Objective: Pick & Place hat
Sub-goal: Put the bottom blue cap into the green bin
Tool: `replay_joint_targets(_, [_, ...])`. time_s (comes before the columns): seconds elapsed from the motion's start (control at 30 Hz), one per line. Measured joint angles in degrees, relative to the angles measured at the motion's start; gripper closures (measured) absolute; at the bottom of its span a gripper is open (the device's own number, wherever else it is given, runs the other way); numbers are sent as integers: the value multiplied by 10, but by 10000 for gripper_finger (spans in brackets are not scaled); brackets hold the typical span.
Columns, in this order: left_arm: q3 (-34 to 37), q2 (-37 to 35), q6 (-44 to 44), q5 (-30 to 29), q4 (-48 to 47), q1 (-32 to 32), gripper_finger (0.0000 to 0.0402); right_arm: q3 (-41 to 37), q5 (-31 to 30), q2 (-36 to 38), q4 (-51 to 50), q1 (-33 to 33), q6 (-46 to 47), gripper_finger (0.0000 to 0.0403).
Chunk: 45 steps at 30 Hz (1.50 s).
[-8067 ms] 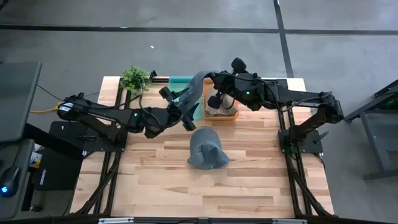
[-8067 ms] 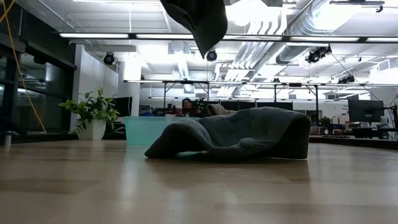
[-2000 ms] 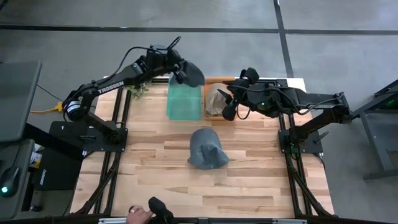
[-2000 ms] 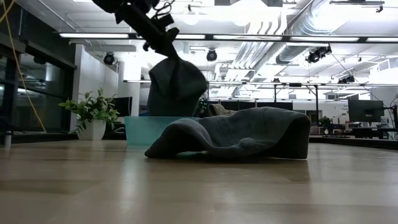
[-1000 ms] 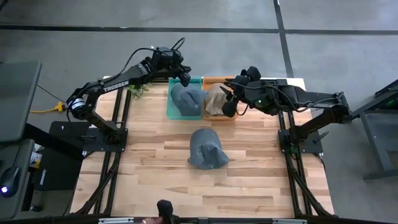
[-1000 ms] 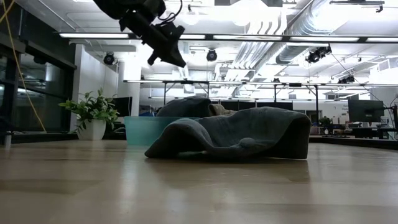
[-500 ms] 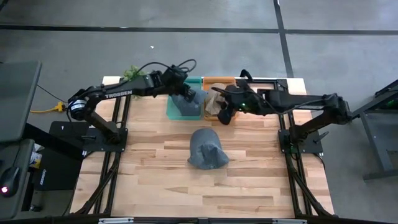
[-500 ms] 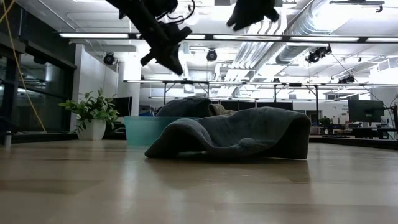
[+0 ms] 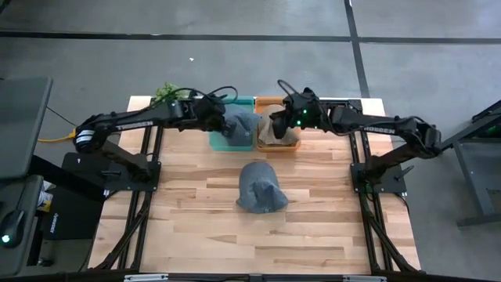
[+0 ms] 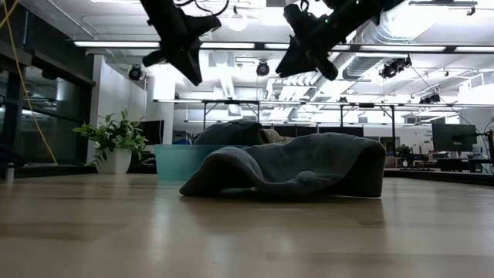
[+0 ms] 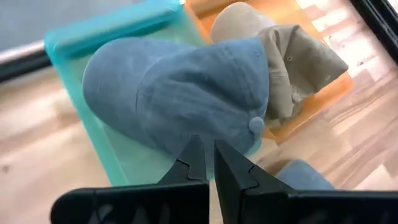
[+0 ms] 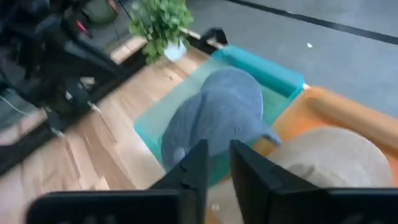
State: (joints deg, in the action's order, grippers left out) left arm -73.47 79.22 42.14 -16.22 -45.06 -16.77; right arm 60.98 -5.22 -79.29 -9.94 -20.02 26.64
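Blue cap [image 9: 237, 124] lies in the teal bin [image 9: 217, 139] at the counter's [image 9: 196, 219] far edge, crown overhanging toward the orange bin [image 9: 291, 144]. Tan cap [image 9: 273, 128] sits in the orange bin, just beside. Third cap, grey [image 9: 260, 189], rests mid-counter, well apart from both bins.

Left end effector [image 11: 208, 155] hovers above the blue cap, fingers nearly together, a narrow slit between them, grasping nothing. Right end effector [image 12: 215, 160] hangs over the tan cap, fingers slightly parted, empty.

Plant [image 9: 167, 94] stands at the far left corner, near the teal bin.
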Motion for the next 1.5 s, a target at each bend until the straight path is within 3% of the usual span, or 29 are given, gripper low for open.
replay_joint_targets(0.13, [0,-12,71,-1,-14,20,402,-5,43,-7,29,-33,-23,396])
replay_joint_targets(0.33, [2,-13,181,-50,-34,70,402,-5,95,-47,39,-60,-32,400])
replay_joint_targets(0.43, [34,-13,213,-91,5,92,402,-5,116,-60,39,-68,-35,401])
replay_joint_targets(0.7, [101,-7,253,-84,65,126,401,-5,151,-63,23,-82,-61,402])
replay_joint_targets(1.0, [136,13,350,-127,143,123,401,-4,160,-66,31,-131,-6,402])
replay_joint_targets(1.3, [136,38,478,-131,183,123,401,36,330,-165,42,-188,-15,403])
replay_joint_targets(1.5, [136,40,535,-146,169,123,401,83,343,-212,12,-203,-58,403])
